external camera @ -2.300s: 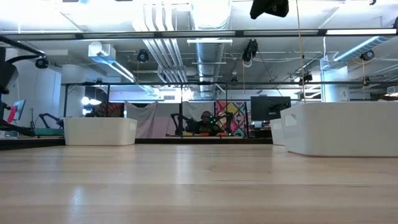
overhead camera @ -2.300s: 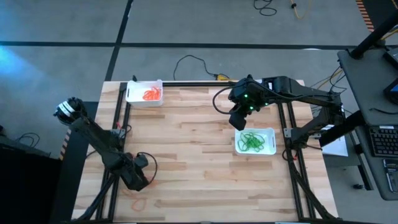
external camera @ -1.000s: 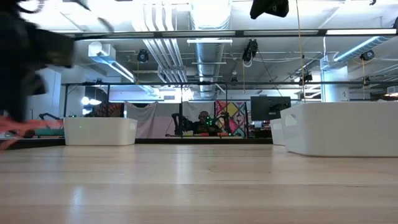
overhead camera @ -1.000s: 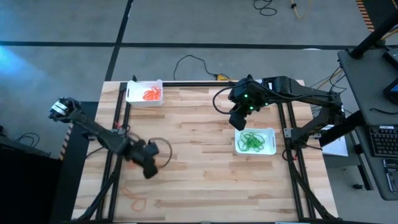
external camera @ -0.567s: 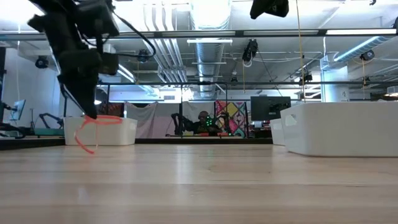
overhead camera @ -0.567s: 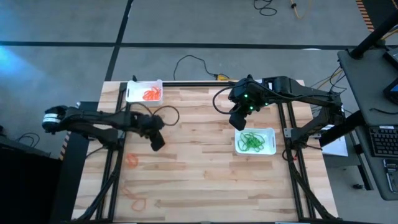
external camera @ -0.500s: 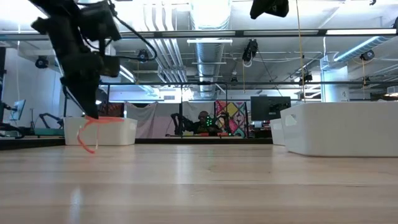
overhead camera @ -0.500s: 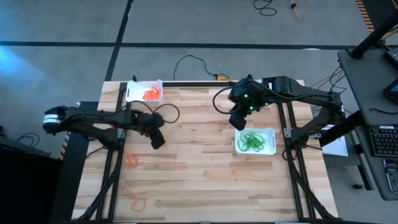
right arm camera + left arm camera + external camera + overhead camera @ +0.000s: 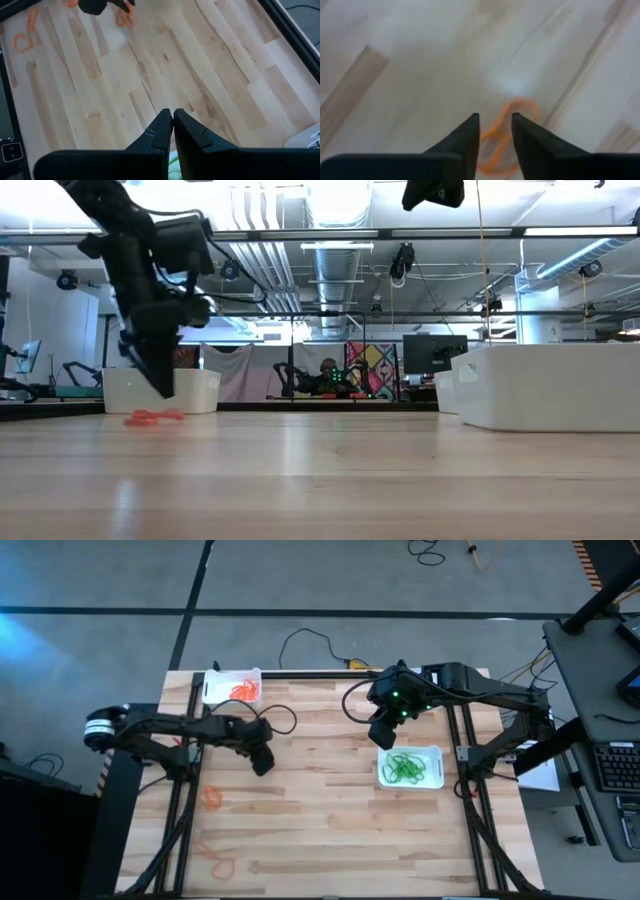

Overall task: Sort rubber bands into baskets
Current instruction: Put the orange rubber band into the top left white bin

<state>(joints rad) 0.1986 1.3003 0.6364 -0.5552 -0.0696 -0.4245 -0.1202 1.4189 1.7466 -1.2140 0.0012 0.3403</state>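
Most of the sorting looks done, though not all. Near the tabletop's far left corner sits a white basket (image 9: 232, 688) with a cluster of orange bands (image 9: 241, 691) in it, and towards the right edge, about midway along it, a second basket (image 9: 410, 767) holds a tangle of green bands (image 9: 404, 768). I can only make out these two baskets in full from above; a third shows in part, at the far right behind the right arm. Loose bands are left on the bare wood: one orange band (image 9: 211, 796) lies near the left edge, roughly halfway down it, and another orange band (image 9: 222, 866) lies close to the near left corner, beside what may be one more faint loop that I cannot tell for certain. I see no dark bands anywhere. The left end effector (image 9: 262, 761) hangs over the left half of the tabletop, between the orange basket and the loose band, its fingers (image 9: 465, 140) a little apart with nothing between them; its own camera shows an orange loop lying flat on the wood just beyond the tips, not gripped. The right end effector (image 9: 381, 734) waits at the far edge of the green basket, its jaws pressed together and empty. By my reckoning the remaining orange bands need picking up and carrying to the far left basket.
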